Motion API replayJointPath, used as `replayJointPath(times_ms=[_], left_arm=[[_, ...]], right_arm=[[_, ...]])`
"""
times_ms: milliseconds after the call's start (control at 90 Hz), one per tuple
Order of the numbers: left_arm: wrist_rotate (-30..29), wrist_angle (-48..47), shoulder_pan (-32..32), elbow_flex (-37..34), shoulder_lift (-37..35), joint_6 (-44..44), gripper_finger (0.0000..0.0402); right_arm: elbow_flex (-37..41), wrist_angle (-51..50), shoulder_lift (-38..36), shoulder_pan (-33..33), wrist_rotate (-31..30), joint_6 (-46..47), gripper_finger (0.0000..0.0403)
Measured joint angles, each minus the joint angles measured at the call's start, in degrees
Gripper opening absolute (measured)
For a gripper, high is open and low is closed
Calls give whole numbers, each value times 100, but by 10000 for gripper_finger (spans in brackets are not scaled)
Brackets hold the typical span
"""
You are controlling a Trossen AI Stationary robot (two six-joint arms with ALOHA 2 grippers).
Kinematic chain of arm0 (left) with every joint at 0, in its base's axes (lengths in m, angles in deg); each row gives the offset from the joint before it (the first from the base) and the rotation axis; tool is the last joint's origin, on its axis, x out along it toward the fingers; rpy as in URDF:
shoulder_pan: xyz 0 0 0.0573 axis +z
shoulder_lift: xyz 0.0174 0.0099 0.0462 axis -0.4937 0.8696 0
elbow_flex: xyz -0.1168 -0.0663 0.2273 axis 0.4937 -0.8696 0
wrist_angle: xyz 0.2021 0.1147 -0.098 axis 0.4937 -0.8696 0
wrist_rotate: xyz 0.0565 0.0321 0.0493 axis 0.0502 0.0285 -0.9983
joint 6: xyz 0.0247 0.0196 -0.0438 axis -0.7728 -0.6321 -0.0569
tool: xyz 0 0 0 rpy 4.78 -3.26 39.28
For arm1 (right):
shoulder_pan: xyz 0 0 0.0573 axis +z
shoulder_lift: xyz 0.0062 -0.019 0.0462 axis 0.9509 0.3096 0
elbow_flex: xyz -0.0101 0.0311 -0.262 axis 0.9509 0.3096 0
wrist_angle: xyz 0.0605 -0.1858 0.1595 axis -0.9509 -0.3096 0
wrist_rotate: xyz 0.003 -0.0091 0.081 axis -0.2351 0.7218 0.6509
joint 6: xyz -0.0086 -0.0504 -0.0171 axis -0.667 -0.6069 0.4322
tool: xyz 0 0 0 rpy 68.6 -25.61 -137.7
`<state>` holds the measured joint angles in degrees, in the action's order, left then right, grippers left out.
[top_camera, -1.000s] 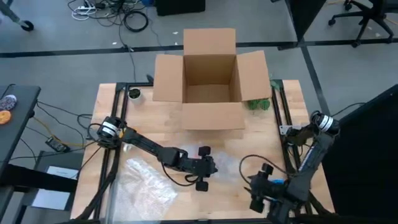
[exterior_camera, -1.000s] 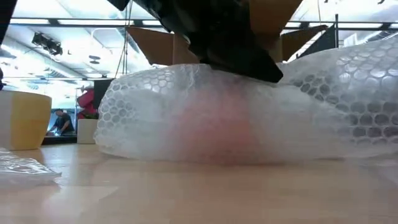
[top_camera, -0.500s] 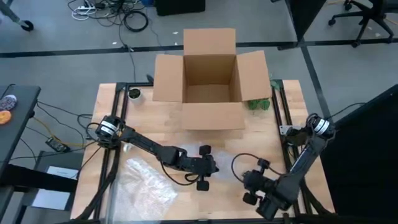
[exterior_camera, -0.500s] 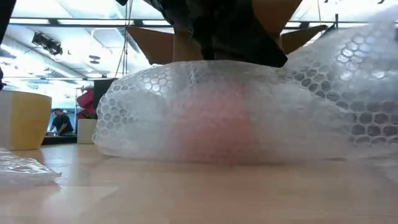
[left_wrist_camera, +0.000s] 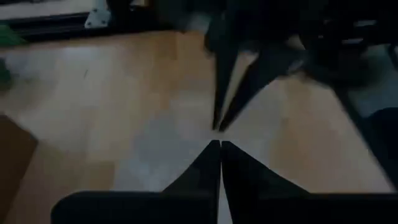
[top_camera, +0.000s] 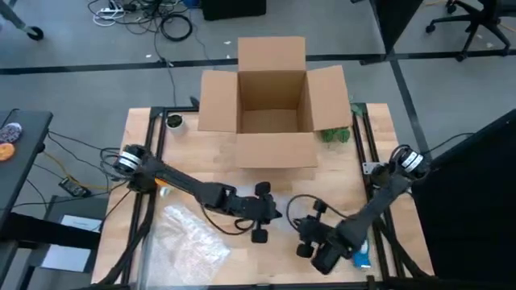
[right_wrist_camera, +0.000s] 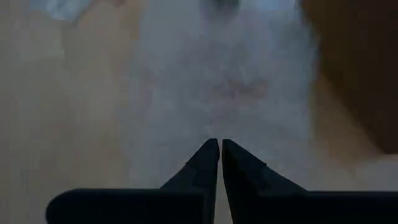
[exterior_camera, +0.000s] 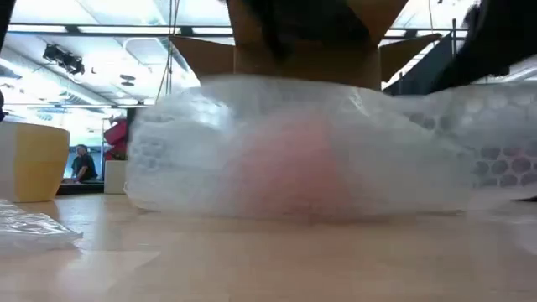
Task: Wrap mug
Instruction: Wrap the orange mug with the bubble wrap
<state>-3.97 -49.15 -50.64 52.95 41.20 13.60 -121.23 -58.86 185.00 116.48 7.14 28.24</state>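
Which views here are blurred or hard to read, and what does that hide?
Low view: the bubble wrap is smeared, and the mug is only a pinkish haze through it. Left wrist view: soft and dark past the left gripper. Right wrist view: the wrap ahead of the right gripper is out of focus. High view: evenly lit, cardboard box crisp.

So the right gripper (top_camera: 310, 242) has slid in from the table's near right corner toward the middle, and now sits just beside the left gripper (top_camera: 262, 217), which nudged a bit too. In the low view, the dark arm pressing the bubble wrap (exterior_camera: 302, 151) has lifted off, and the wrap's top looks flatter.
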Motion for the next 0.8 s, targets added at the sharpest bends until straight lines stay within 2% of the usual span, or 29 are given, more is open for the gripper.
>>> replayJointPath(times_ms=[78, 222, 322, 411, 600, 800], left_arm=[[-237, -1057, -124, 0, -471, 284, 0], [-1573, -3346, -322, -19, -1120, 1293, 0], [-2025, -4028, -260, -423, -1242, 2035, 0], [-1917, -3633, -99, -968, -1239, 2179, 0], [-1247, -1786, 314, -2225, -1189, 1853, 0], [-901, -236, 531, -2665, -1154, 1431, 0]], right_arm=[[159, 219, -2, -147, 101, -109, 0], [268, 447, -4, -304, 305, -379, 0], [377, 747, -9, -348, 483, -643, 0], [421, 1015, -9, -420, 492, -891, 0], [436, 1161, -9, -731, 533, -1395, 0], [444, 2267, 88, -1278, 661, -2833, 0]])
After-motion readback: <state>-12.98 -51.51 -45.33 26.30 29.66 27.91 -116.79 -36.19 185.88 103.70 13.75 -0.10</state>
